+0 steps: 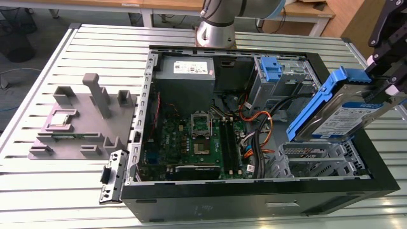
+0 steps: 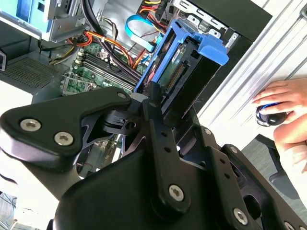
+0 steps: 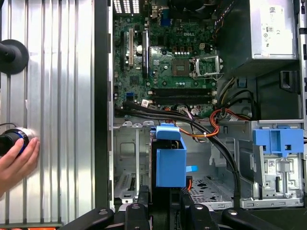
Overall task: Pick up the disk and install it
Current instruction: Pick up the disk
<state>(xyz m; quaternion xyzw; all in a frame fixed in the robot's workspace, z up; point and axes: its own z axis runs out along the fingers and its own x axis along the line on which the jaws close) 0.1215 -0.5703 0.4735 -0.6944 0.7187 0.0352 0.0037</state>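
Note:
The disk (image 1: 342, 116), a silver drive with a white-and-blue label in a bright blue carrier, hangs tilted on edge above the open computer case (image 1: 254, 200), over its corner on the exterior view's right. My black gripper (image 1: 383, 90) is shut on the disk's upper end. In the second wrist view the fingers (image 2: 154, 103) clamp the disk (image 2: 187, 67) with its connector edge facing the camera. In the first wrist view the disk (image 3: 170, 165) is seen end-on above the metal drive cage (image 3: 129, 163), held by the gripper (image 3: 163, 203).
Inside the case lie the motherboard (image 1: 190, 138), power supply (image 1: 188, 69), orange and black cables (image 1: 258, 117) and a bay with a blue bracket (image 1: 271, 69). A grey fixture (image 1: 83, 119) stands on the slatted table. A person's hand (image 3: 17, 163) rests beside the case.

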